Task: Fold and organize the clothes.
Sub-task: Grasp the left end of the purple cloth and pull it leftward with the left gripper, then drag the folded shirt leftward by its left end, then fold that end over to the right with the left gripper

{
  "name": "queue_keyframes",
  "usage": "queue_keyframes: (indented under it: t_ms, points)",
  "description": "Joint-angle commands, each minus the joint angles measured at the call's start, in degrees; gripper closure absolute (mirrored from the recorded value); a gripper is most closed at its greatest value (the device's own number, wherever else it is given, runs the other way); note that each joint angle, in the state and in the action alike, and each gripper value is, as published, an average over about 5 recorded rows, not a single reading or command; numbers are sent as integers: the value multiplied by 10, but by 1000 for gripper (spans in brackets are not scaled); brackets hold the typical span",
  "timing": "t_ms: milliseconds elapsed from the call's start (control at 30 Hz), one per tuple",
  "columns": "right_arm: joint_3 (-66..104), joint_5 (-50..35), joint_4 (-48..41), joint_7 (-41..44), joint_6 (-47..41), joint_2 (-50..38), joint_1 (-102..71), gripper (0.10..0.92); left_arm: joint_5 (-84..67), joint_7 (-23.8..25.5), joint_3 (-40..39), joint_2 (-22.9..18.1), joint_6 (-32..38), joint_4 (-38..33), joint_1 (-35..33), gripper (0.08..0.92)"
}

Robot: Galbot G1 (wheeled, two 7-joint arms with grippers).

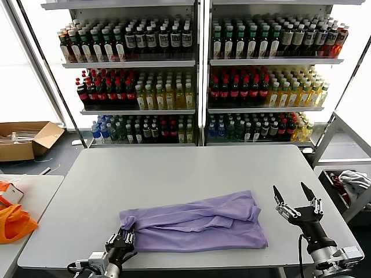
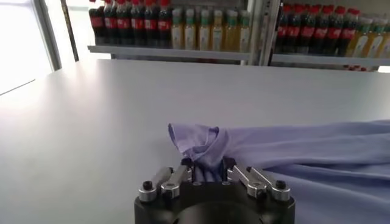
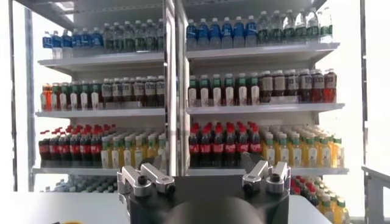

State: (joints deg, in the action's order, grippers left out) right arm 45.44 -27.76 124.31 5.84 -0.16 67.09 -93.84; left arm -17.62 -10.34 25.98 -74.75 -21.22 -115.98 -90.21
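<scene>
A lavender T-shirt (image 1: 197, 223) lies crumpled and partly folded near the front edge of the grey table (image 1: 174, 174). My left gripper (image 1: 125, 236) is at the shirt's left end, shut on a bunched corner of the fabric; the left wrist view shows the cloth (image 2: 210, 149) pinched between the fingers (image 2: 187, 163). My right gripper (image 1: 294, 194) is raised above the table's right front corner, to the right of the shirt, open and empty, fingers pointing forward. The right wrist view shows only the shelves, no cloth.
Shelves of bottled drinks (image 1: 197, 75) stand behind the table. An orange bag (image 1: 13, 223) lies on a side table at the left. A cardboard box (image 1: 26, 139) sits on the floor at the left. A bin with a grey-white cloth (image 1: 353, 182) is at the right.
</scene>
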Motion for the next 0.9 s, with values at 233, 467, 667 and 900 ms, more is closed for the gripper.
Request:
queue_keyframes:
  t_ms: [233,467,667,900]
  points:
    - [-1,0,2,-3,0,-9,8,203,47,88,111,92,20,-12,11,892]
    - [-2,0,2,-3,4,-9,1,203,-14,179,269,223,-3,50,36,897]
    - [-3,2,3,-2,4,-1,-3,203,-71,198,318,287,-24,72,71,897]
    - [3,8,13,-2,1,3,-12,203,-107,147,177,262,-74,-99,65,897]
